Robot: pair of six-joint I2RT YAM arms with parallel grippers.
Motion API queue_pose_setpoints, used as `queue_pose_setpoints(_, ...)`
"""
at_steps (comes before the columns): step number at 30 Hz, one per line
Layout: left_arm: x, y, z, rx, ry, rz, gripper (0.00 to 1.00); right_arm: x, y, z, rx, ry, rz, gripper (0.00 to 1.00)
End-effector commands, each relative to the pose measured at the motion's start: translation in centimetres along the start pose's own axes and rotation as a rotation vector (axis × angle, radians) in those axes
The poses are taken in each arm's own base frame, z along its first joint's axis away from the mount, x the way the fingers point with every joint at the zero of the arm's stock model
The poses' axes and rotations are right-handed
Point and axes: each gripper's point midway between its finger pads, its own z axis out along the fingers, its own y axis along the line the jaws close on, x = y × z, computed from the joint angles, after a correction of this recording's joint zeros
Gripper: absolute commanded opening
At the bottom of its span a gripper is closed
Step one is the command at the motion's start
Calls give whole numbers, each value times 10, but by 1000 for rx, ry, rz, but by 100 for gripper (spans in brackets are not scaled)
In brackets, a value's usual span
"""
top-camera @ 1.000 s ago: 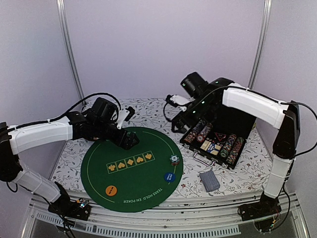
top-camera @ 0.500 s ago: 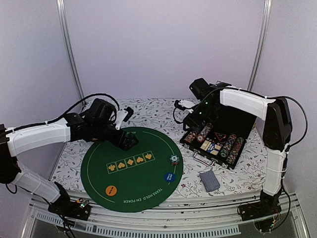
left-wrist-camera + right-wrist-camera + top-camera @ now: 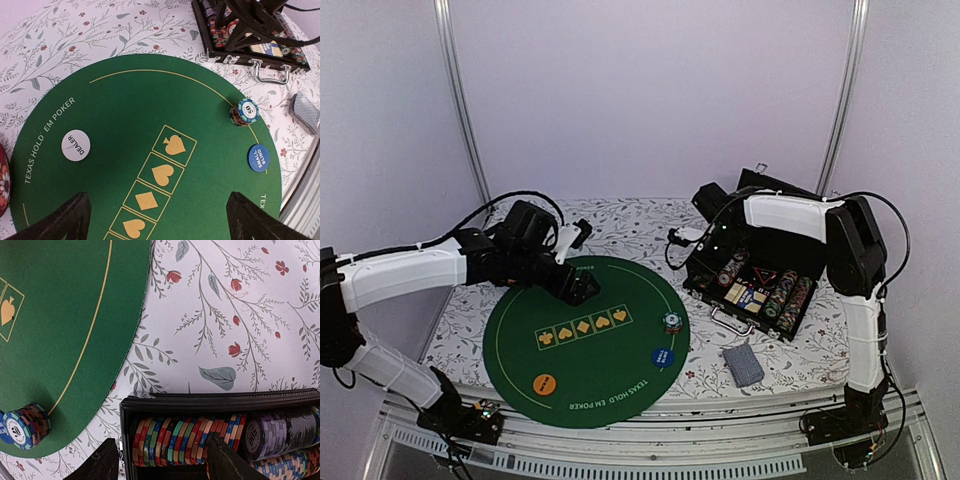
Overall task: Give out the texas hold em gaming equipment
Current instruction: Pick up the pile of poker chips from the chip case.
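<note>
My left gripper (image 3: 582, 288) hangs open and empty over the back of the round green poker mat (image 3: 590, 375); its view (image 3: 155, 225) looks down on the yellow suit boxes. A white dealer button (image 3: 76, 145), a small chip stack (image 3: 244, 111) and a blue small-blind button (image 3: 258, 158) lie on the mat. An orange button (image 3: 545, 383) lies near the mat's front. My right gripper (image 3: 705, 252) is open at the left end of the black chip case (image 3: 790, 262); its fingers (image 3: 230, 460) straddle a row of striped chips (image 3: 190, 440). A deck of cards (image 3: 742, 364) lies on the tablecloth.
The case's lid stands open at the back, with more chip rows (image 3: 788, 297) inside. A dark red disc (image 3: 2, 180) sits at the mat's left edge. The floral tablecloth (image 3: 225, 315) covers the table. Metal frame posts (image 3: 460, 100) rise behind.
My right arm has swung in and down from above the case to its left end, fingers now around the chip row. My left gripper has barely moved.
</note>
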Motion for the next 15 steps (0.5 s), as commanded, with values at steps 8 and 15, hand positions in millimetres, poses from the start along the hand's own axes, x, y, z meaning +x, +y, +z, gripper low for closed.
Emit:
queue_pose_setpoints(8, 3, 5, 5, -1, 10, 5, 97, 10, -20, 16, 93, 58, 37, 51)
queue_pose_setpoints(15, 4, 7, 5, -11, 14, 5, 97, 20, -35, 16, 132, 86, 72, 45)
